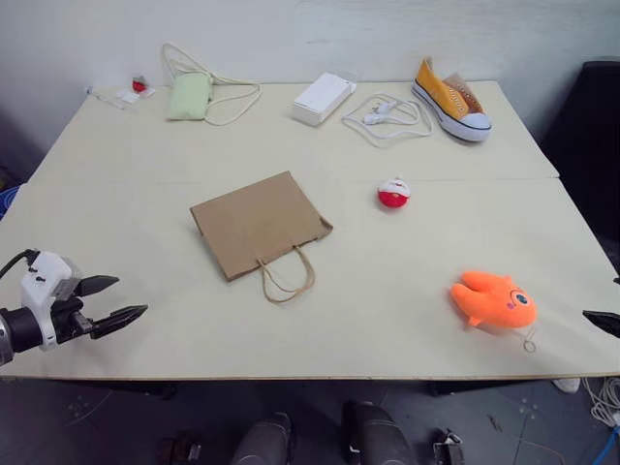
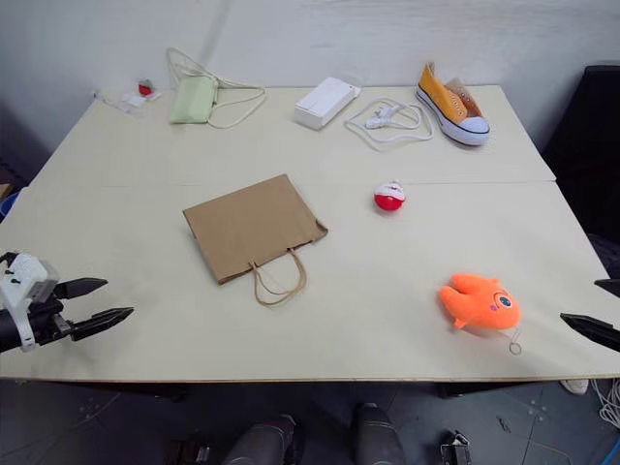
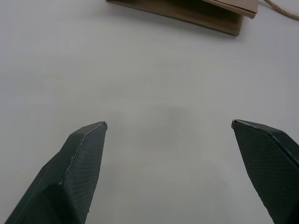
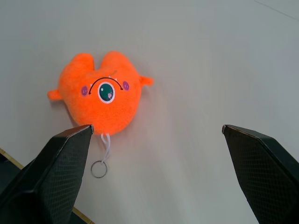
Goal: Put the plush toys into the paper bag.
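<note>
Near the table's front edge I hold both grippers, left gripper (image 1: 114,300) and right gripper (image 4: 156,129), spread empty; next, my right closes on the orange plush (image 1: 494,299) for the paper bag (image 1: 257,223).

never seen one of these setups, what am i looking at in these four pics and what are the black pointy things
A humanoid robot stands at a pale table. Two pictures come from cameras in its head, looking down; the other two from a camera on each wrist. The black points are its two-fingered grippers: the left gripper and the right gripper, both open and holding nothing.

On the table lie a flat brown paper bag, an orange fish plush and a small red-and-white plush. At the far edge are a green pouch, a white box, a white cable and an orange sneaker.
</note>
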